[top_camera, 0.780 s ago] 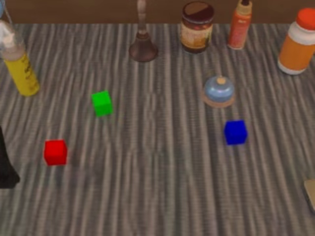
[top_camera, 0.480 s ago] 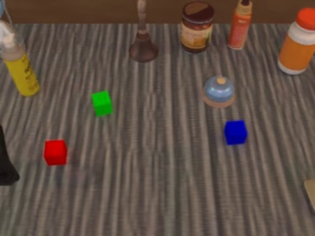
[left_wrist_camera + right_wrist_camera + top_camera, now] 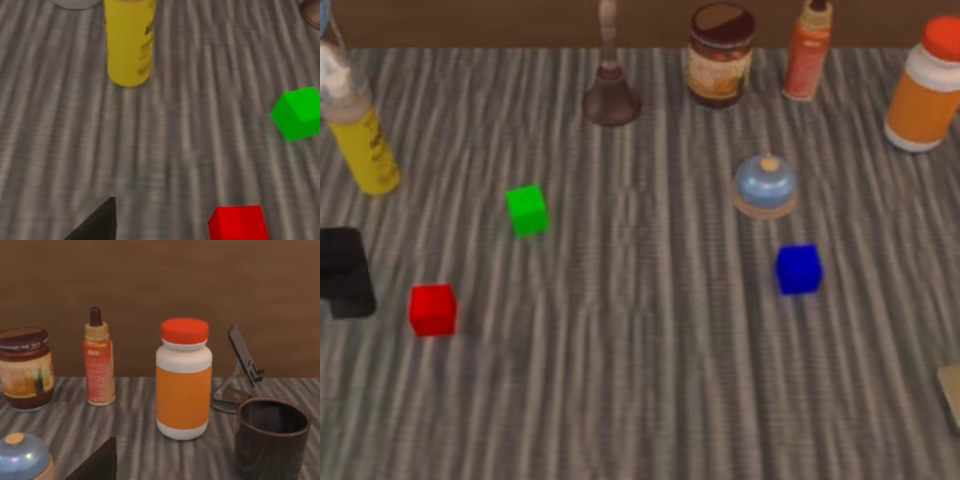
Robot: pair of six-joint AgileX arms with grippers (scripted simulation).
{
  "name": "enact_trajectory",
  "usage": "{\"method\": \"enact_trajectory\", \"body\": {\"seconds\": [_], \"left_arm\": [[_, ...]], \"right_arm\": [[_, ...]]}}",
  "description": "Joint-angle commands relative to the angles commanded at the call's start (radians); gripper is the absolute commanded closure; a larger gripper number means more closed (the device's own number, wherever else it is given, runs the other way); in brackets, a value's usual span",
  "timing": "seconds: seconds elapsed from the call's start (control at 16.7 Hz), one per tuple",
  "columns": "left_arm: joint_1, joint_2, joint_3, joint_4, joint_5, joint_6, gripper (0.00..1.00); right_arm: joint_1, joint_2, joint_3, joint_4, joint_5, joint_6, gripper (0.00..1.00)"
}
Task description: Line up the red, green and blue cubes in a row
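Grey-striped worktop (image 3: pixel 650 380) with open room at 6 o'clock, red cube (image 3: pixel 432 309) near left edge, left gripper (image 3: pixel 345 272) just beside it at 9 o'clock, finger spread cannot be told, green cube (image 3: pixel 527 210) at its 1 o'clock, blue cube (image 3: pixel 798 269) well apart at 3 o'clock.

Table (image 3: pixel 650 380): covered in a grey striped surface, seen from above.
Wall (image 3: pixel 150 280): plain brown, seen behind the table's far edge.
Light: evenly spread.

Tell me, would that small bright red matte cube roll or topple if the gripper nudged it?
Probably not. The small bright red matte cube sits flat on the striped grey table, so a nudge would likely slide it rather than roll it. Its squat shape should resist tipping. The flat sides look easy to pinch, and the left gripper is close beside it.
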Motion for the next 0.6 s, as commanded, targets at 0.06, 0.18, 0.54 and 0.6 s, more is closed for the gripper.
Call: {"method": "enact_trajectory", "body": {"seconds": [0.06, 0.18, 0.54, 0.6], "left_arm": [[-0.009, 0.110, 0.067, -0.053, 0.000, -0.013, 0.00], [-0.029, 0.331, 0.201, -0.161, -0.001, -0.040, 0.00], [-0.081, 0.884, 0.563, -0.444, -0.002, -0.114, 0.00], [-0.087, 0.951, 0.613, -0.481, -0.002, -0.124, 0.00]], "right_arm": [[0.000, 0.000, 0.000, 0.000, 0.000, 0.000, 0.00], [0.000, 0.000, 0.000, 0.000, 0.000, 0.000, 0.00], [0.000, 0.000, 0.000, 0.000, 0.000, 0.000, 0.00], [0.000, 0.000, 0.000, 0.000, 0.000, 0.000, 0.00]]}}
